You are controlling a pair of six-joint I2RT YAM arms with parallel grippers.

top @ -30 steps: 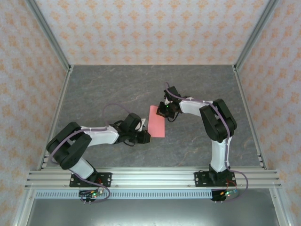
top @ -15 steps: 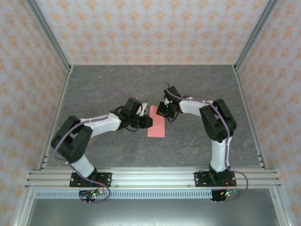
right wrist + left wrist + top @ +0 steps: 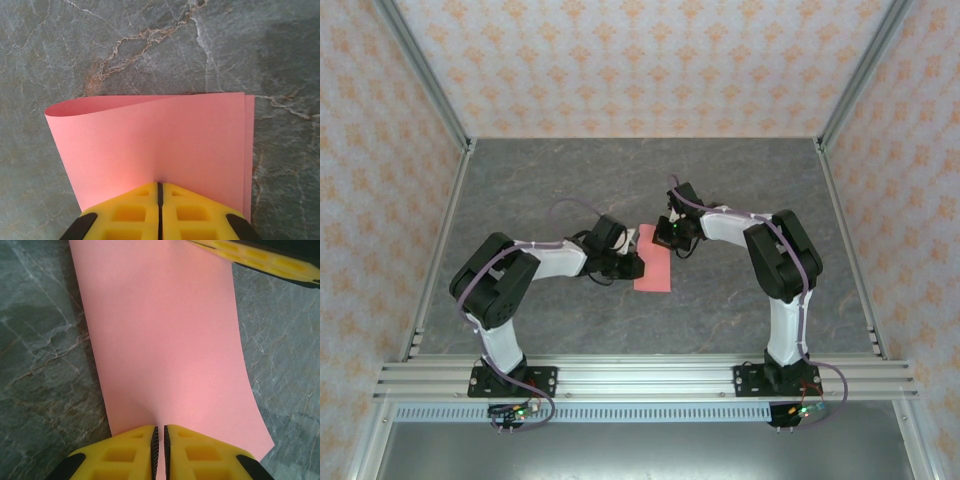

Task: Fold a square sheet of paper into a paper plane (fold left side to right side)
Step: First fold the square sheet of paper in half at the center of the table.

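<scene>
The square sheet of paper [image 3: 656, 274] is pink-red and lies folded in half as a narrow rectangle on the grey table. In the right wrist view the sheet [image 3: 165, 135] shows two layers, the upper one bulging up along one side. My left gripper [image 3: 636, 268] is shut, its tips resting on the sheet's left edge. Close up, the left gripper [image 3: 158, 432] leaves a hairline gap over the sheet [image 3: 165, 340]. My right gripper [image 3: 670, 237] is shut with its tips down on the sheet's far right corner. Its jaws [image 3: 160, 186] meet flush.
The grey marbled table [image 3: 740, 180] is bare around the paper. Patterned walls and metal posts [image 3: 428, 90] close in the left, right and back. A rail [image 3: 640, 378] carrying both arm bases runs along the near edge.
My left gripper moved from the sheet's near left corner up along its left edge, then back a little. The sheet's near end shifted slightly. The right arm has not moved.
</scene>
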